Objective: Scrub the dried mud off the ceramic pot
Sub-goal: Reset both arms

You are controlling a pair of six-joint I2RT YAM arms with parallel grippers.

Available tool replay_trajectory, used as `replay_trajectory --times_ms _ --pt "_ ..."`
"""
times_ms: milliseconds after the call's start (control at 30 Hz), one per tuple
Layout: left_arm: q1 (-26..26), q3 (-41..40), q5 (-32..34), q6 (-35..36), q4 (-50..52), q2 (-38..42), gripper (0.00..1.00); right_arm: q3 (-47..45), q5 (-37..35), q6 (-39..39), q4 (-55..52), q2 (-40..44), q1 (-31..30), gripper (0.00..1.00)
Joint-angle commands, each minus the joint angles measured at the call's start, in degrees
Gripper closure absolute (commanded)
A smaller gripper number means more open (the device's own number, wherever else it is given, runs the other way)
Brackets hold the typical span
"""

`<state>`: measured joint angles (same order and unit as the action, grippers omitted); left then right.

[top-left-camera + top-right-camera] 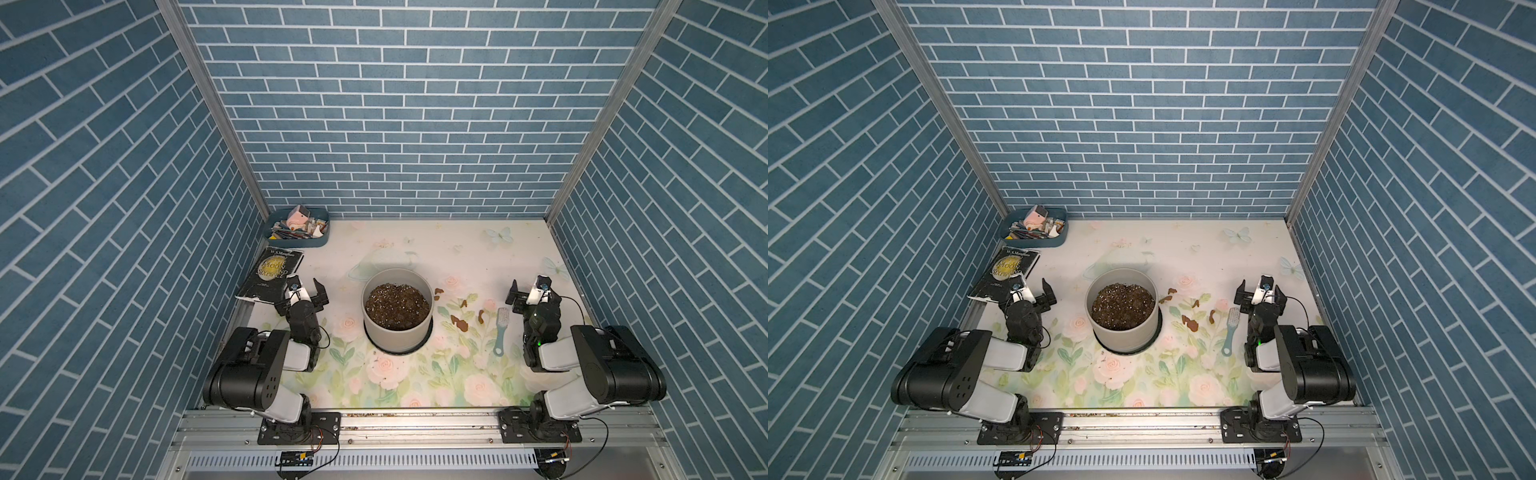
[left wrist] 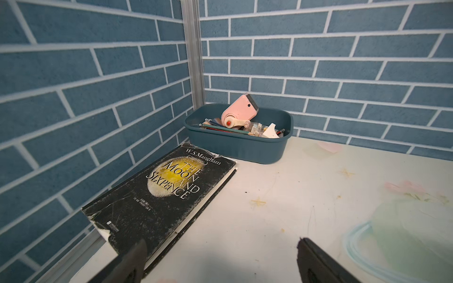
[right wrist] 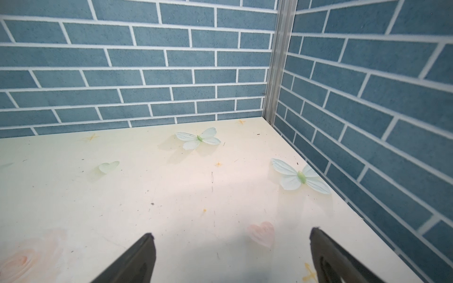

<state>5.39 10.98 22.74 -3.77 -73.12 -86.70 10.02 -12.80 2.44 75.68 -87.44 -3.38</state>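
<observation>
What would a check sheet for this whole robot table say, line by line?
Surface: flowery table, flat, a few dark specks.
Job's things: pot upright on a black saucer, full of soil; brown mud blotches on the table between pot and brush; none seen on the pot's near wall.
Clutter: book and tray of odds and ends in the far left corner.
Grippers: left tool open, empty, near the book; right tool open, empty, over bare table.
Cables: thin black cables at the arm bases, off the table.
Surroundings: blue brick walls on three sides.
</observation>
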Motion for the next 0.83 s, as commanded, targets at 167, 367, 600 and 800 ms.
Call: replay_trajectory --times_ms 167,367,600,800 --pt "-0.38 -0.33 -1.62 0.38 -3.06 0.21 0.0 0.72 0.94 -2.35 1.05 0.0 -0.31 0.0" --pt "-0.36 -0.29 -1.69 0.43 -2.96 0.14 0.0 0.84 0.96 -2.35 1.04 -0.03 -0.33 0.0" --pt "-0.37 -0.33 -1.74 0.43 -3.08 0.08 0.0 1.0 1.02 -2.35 0.66 -0.03 -0.32 0.0" --pt "-0.36 -0.37 -1.7 0.43 -3.08 0.15 0.0 0.73 1.2 -2.41 1.16 -0.11 -0.34 0.0"
